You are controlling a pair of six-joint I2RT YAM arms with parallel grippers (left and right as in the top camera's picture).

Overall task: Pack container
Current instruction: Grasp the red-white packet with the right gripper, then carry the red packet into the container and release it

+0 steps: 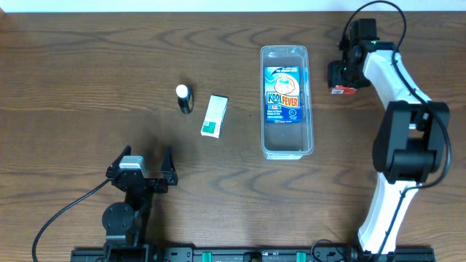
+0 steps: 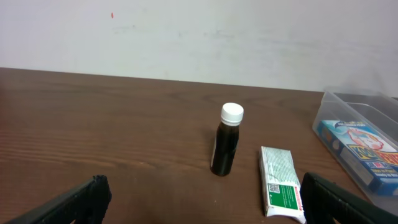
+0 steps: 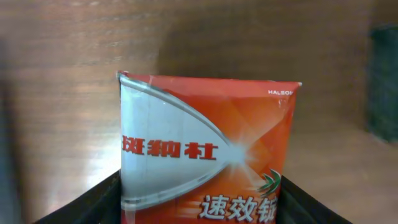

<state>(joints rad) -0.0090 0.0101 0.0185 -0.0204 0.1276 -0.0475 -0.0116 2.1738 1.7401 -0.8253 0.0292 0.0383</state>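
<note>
The clear plastic container stands right of centre with a blue box lying in it; its corner shows in the left wrist view. A dark bottle with a white cap stands upright left of a white and green box. My right gripper is shut on a red and orange box, just right of the container's far end. My left gripper is open and empty, near the front, short of the bottle.
The wooden table carries everything. A plain wall rises behind its far edge. The right arm stretches along the right side. A cable runs from the left gripper.
</note>
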